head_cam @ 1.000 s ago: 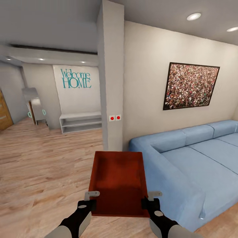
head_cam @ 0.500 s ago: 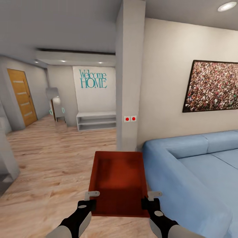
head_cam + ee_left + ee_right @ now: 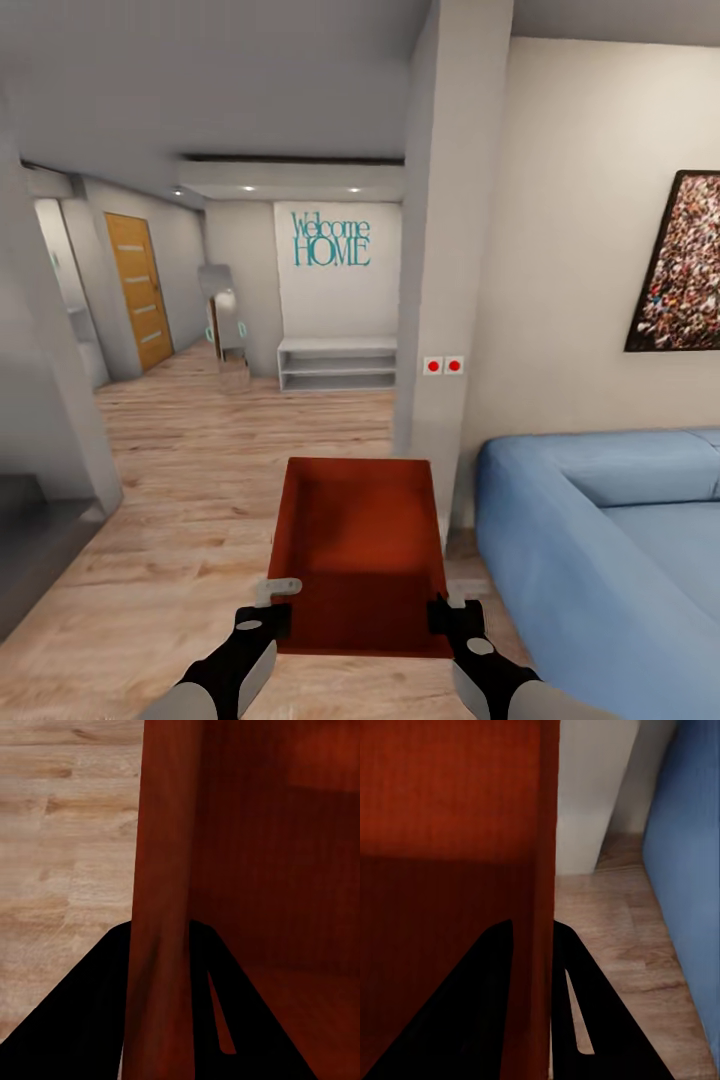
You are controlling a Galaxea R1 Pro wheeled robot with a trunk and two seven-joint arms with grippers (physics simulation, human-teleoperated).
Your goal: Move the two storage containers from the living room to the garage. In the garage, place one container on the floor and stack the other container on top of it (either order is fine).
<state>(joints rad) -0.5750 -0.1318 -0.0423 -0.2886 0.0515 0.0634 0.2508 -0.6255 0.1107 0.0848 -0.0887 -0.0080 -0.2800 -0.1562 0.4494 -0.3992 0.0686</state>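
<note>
1. So the robot's in the living room on the light wood-plank floor (image 3: 190, 500), with a grey pillar (image 3: 445, 250) straight ahead, just past the far end of the storage container (image 3: 360, 550). The pillar has two little red-dot switches (image 3: 443, 366) on it.
2. Right of the pillar there's a blue sofa (image 3: 610, 540), its near corner just beside the container's right wall. Above the sofa hangs a speckled picture (image 3: 685, 265), cut off by the frame edge.
3. Left of the pillar the hallway opens up: a white low shelf (image 3: 337, 363) under teal "Welcome HOME" lettering (image 3: 331, 239), a standing mirror (image 3: 224, 315) beside that, and an orange wooden door (image 3: 137, 290) further left. A grey wall corner (image 3: 50, 380) sits at the far left.
4. Count: one orange-red container, two grippers, two red switches, one sofa, one door.
5. The container is held up in front of the robot, lidless, open side up, long axis pointing away toward the pillar.
6. The left gripper (image 3: 268, 612) is clamped on the container's left wall near the near corner; in the left wrist view the wall runs between its dark fingers (image 3: 90, 1012).
7. The right gripper (image 3: 452, 612) is clamped the same way on the right wall, one finger inside, one outside (image 3: 585, 1012).
</note>
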